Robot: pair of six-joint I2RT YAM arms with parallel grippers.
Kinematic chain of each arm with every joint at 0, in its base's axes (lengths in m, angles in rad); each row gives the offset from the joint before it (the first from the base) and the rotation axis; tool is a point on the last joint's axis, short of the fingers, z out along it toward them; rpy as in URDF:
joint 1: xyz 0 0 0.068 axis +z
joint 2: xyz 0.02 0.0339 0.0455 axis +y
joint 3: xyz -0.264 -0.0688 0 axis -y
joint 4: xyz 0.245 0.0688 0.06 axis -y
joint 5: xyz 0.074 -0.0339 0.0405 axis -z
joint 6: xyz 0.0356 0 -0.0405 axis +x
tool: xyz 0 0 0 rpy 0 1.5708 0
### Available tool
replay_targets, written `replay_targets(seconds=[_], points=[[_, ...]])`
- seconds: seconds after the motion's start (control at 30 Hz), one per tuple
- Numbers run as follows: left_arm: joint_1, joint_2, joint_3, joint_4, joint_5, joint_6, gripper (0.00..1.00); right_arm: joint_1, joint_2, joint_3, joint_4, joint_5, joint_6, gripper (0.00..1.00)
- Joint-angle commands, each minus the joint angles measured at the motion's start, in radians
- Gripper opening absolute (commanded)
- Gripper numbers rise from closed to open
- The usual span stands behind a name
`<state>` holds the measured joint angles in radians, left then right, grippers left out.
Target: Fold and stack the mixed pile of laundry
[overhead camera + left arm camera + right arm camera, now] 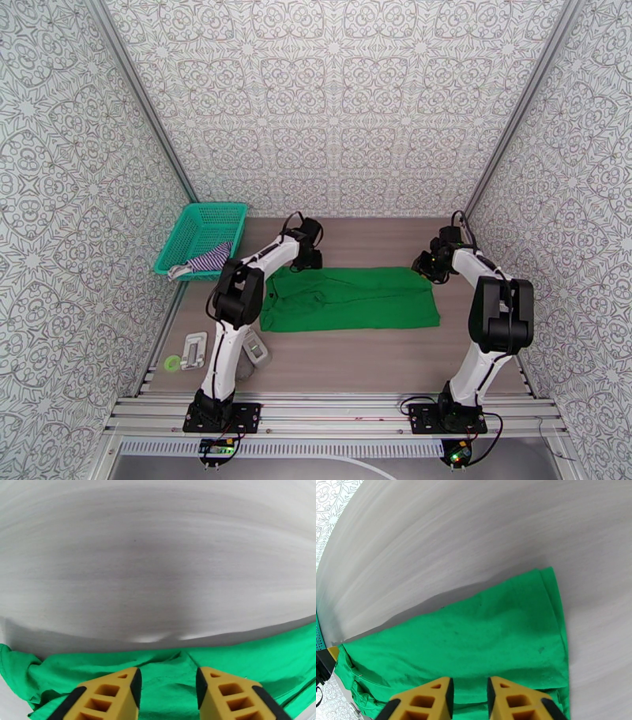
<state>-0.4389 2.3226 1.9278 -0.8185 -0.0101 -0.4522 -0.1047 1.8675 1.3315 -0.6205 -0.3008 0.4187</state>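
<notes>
- Shirt [351,298] of plain bright green cloth lies spread flat mid-table on the pale wooden table [371,363].
- Left gripper [168,675] hovers at its far left edge with yellow fingers spread; whether they touch the cloth is unclear.
- Right gripper [470,683] is over the far right corner, its fingers parted more narrowly and pinching nothing.
- Navy-and-white striped top [207,259] drapes over the near rim of the teal plastic mesh basket [207,208].

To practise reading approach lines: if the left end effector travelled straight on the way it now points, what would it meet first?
Most likely the green shirt: the left end effector points down at its edge, jaws apart, with bare table just beyond. Depth is unclear.
</notes>
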Motion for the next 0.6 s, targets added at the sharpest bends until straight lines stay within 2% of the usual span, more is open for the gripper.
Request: replay_targets(seconds=[0.0, 0.07, 0.23, 0.33, 0.47, 0.57], points=[[-0.009, 0.048, 0.045, -0.044, -0.023, -0.005, 0.38, -0.001, 0.004, 0.007, -0.004, -0.019, -0.015, 0.29], [-0.013, 0.059, 0.061, -0.053, -0.025, 0.000, 0.37, 0.001, 0.005, 0.007, -0.002, -0.020, -0.015, 0.29], [-0.021, 0.046, 0.070, -0.066, -0.044, 0.002, 0.16, 0.001, 0.007, 0.005, -0.001, -0.023, -0.013, 0.29], [-0.023, 0.014, 0.069, -0.079, -0.058, 0.006, 0.14, 0.000, 0.006, 0.004, -0.001, -0.021, -0.017, 0.29], [-0.025, -0.029, 0.052, -0.084, -0.074, 0.009, 0.02, 0.000, 0.007, 0.002, -0.001, -0.021, -0.017, 0.29], [-0.031, -0.057, 0.033, -0.088, -0.083, 0.006, 0.00, 0.000, 0.007, 0.000, 0.003, -0.024, -0.012, 0.29]])
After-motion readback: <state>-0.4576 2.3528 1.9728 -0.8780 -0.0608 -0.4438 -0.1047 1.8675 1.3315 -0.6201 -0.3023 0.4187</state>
